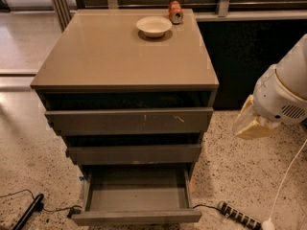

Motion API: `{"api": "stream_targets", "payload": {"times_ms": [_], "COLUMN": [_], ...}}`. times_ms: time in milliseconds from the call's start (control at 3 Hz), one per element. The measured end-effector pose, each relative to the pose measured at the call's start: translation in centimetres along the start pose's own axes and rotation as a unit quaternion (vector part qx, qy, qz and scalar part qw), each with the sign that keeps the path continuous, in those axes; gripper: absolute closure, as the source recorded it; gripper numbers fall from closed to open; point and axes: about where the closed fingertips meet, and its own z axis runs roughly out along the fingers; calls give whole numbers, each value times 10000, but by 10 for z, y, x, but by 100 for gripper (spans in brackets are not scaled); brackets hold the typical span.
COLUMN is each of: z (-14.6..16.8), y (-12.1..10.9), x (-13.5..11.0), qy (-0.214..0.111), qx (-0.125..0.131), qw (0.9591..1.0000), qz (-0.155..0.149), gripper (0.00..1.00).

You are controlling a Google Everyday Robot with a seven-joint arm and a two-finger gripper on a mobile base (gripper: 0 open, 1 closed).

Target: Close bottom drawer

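The bottom drawer (136, 217) stands pulled out at the foot of the cabinet (124, 56), its long front running left to right. The end effector (249, 124) hangs right of the cabinet, above and right of that front. It is nearly closed.

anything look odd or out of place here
The bottom drawer stands pulled far out, empty. The top drawer front bears pale scratches. The gripper hangs right of the cabinet, clear of it.
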Motion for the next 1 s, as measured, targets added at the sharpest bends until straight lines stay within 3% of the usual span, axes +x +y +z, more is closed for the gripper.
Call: {"api": "stream_targets", "payload": {"times_ms": [333,667,1000], "z": [2,14,41], "y": [2,15,39], "x": [1,10,25], "qy": [-17,-137,-250], "qx": [17,130,37], "qw": [10000,9997,9990], "qz": [22,169,376], "gripper": [100,100,100]}}
